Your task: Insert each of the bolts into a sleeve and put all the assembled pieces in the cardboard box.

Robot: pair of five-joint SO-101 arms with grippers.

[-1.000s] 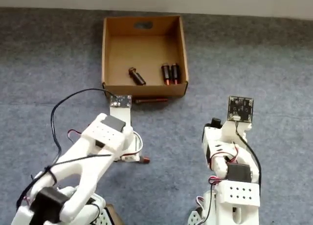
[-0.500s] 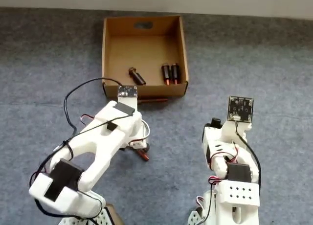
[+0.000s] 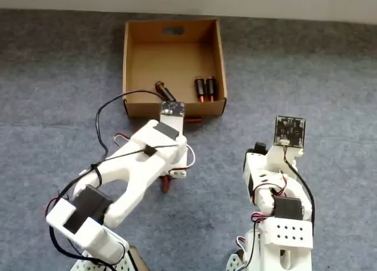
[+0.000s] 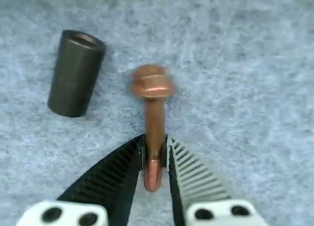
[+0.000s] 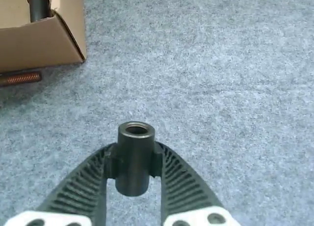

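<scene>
My left gripper (image 4: 154,143) is shut on the threaded end of a copper bolt (image 4: 153,100), whose hex head points away from the camera. A loose dark sleeve (image 4: 76,73) lies on the carpet just beside the head. From above, this gripper (image 3: 166,182) hangs over the carpet in front of the cardboard box (image 3: 126,59). My right gripper (image 5: 135,155) is shut on an upright dark sleeve (image 5: 135,157), its bore open toward the camera; that arm (image 3: 277,182) stands at the right. Three assembled pieces (image 3: 206,88) lie in the box.
Another copper bolt (image 3: 193,120) lies on the carpet against the box's front wall, and the right wrist view shows its threaded end (image 5: 19,78) under the box corner (image 5: 44,39). Grey carpet (image 3: 318,76) covers the table around the arms.
My left arm has swung right toward the middle and stretched closer to the box front. The right arm has stayed still with its sleeve.
</scene>
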